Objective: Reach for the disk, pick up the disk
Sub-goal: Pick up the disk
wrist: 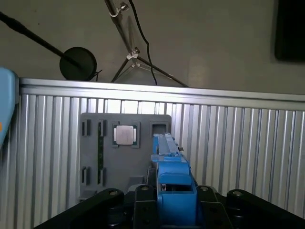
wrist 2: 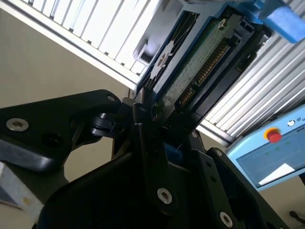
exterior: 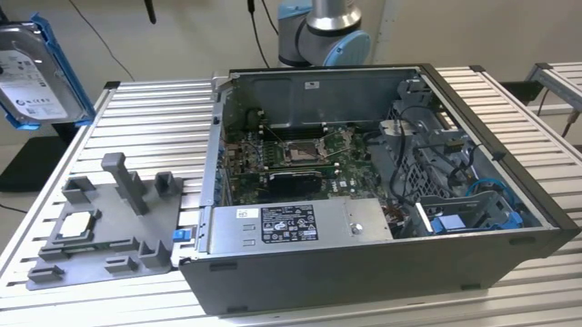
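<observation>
high over the table [exterior: 155,122], the gripper [wrist 2: 167,125] pinches the disk [exterior: 32,68], which hangs clear of the surface.

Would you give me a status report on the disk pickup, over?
Gripper: jaws shut on the disk. Disk held in the air, off the table. Gray fixture below it, not touching.

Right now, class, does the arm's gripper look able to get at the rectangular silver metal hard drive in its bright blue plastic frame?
Probably yes: in the second wrist view the gripper appears closed on the silver hard drive, with nothing between them.
</observation>
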`<state>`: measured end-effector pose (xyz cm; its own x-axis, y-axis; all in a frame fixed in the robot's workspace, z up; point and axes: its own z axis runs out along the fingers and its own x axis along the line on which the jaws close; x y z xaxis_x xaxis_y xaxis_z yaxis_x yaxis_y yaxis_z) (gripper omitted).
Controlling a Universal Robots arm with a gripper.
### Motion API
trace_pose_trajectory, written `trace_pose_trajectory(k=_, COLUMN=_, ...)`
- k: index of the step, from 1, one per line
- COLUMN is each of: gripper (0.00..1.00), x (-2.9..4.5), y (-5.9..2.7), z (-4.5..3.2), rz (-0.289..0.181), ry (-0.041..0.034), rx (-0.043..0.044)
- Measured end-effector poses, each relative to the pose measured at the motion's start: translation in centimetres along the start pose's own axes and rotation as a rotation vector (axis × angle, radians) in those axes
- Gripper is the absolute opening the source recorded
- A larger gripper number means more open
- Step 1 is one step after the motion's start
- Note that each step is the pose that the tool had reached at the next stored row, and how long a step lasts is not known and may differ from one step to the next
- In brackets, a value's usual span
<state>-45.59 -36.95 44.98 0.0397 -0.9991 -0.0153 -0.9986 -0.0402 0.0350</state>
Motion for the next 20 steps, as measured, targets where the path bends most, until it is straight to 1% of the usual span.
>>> trace_pose_trajectory(k=8, gripper=0.00, x=-0.02, y=0.06, z=-1.83, rz=0.000, ry=-0.0001, rx=-0.0008)
trace_pose_trajectory(k=13, gripper=0.00, x=-0.04, y=0.11, z=-3.14, rz=0.000, ry=-0.0001, rx=-0.0009)
trace_pose_trajectory(k=20, gripper=0.00, x=-0.07, y=0.16, z=-4.77, rz=0.000, ry=-0.0001, rx=-0.0013)
